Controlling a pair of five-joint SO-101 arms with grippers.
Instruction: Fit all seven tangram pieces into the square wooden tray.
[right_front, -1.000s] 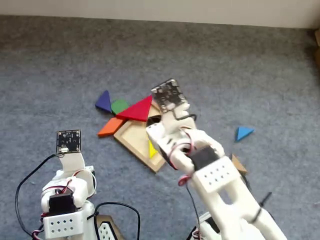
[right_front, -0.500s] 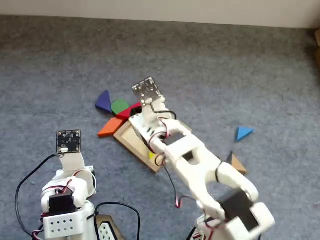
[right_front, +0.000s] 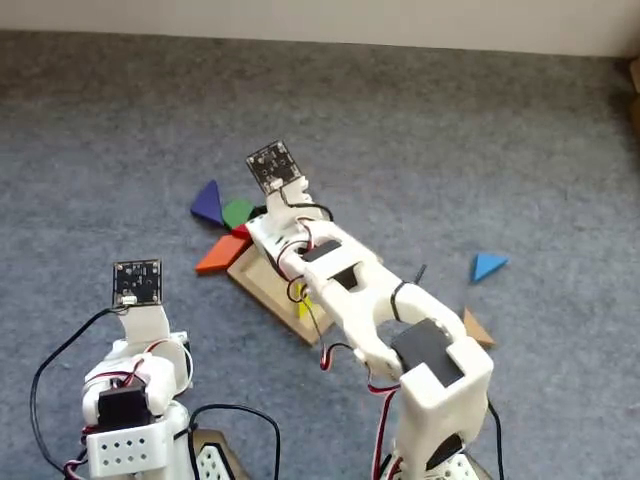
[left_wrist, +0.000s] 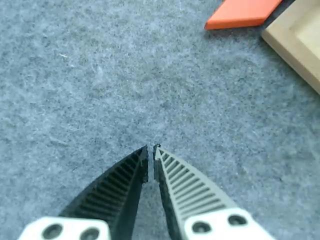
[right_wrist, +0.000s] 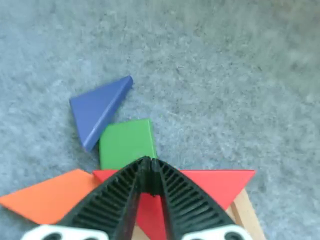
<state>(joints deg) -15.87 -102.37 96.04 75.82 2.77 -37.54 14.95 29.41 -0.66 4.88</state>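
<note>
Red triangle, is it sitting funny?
Yes. The red triangle lies crooked across the wooden tray rim, sticking out over the carpet instead of flat inside. The right gripper, shut, has its tips over it.

Bare carpet (left_wrist: 100, 75) ahead of the left claw (left_wrist: 151, 149); right arm (right_front: 350, 285) across the tray (right_front: 255, 276).

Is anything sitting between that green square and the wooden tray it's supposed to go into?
Yes. The red triangle lies between the green square and the wooden tray, right beside the square and overlapping the tray's rim. The right gripper, shut, hangs over that triangle's edge near the square.
</note>
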